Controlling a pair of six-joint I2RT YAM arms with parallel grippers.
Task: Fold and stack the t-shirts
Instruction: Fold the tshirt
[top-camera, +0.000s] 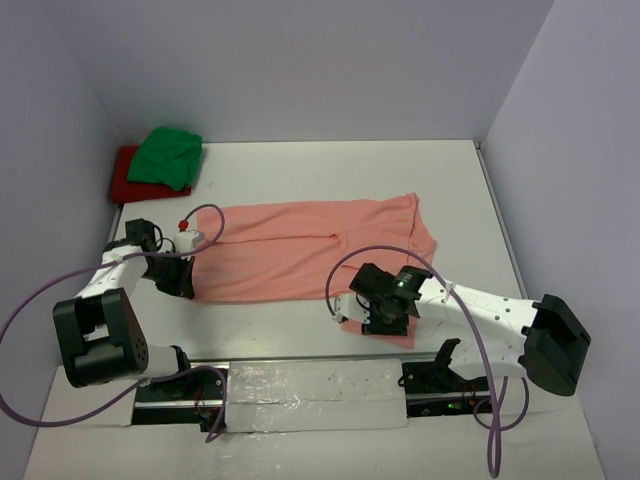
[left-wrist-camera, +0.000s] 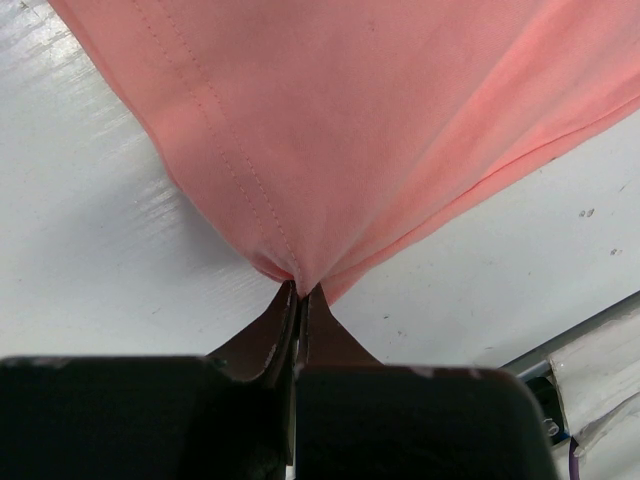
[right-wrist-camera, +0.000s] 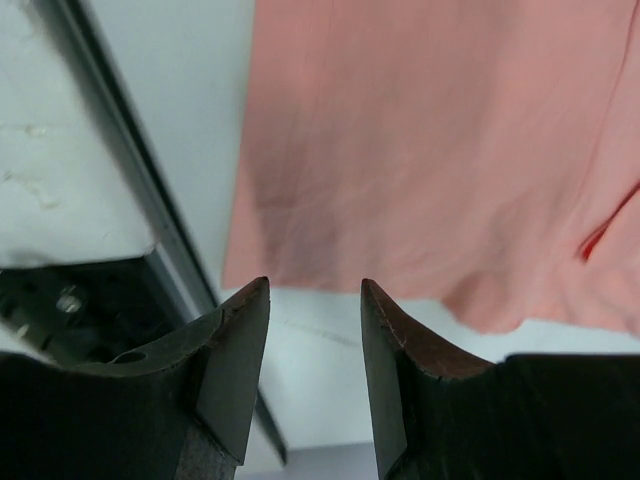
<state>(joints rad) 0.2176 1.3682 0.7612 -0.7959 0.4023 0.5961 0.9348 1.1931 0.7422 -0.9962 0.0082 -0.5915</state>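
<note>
The salmon-pink t-shirt (top-camera: 300, 245) lies spread across the middle of the table. My left gripper (top-camera: 183, 282) is shut on its near left corner, the cloth (left-wrist-camera: 330, 130) bunching into the closed fingertips in the left wrist view. My right gripper (top-camera: 358, 312) is open and empty, just above the shirt's near right edge (right-wrist-camera: 420, 150), its fingers (right-wrist-camera: 245, 310) apart over bare table. The bright green t-shirt (top-camera: 167, 157) lies folded on the red t-shirt (top-camera: 122, 177) at the far left corner.
A metal rail (top-camera: 300, 372) runs along the table's near edge under the arm bases. Purple cables (top-camera: 350, 262) loop over the shirt by both arms. Walls close the table at the back and both sides.
</note>
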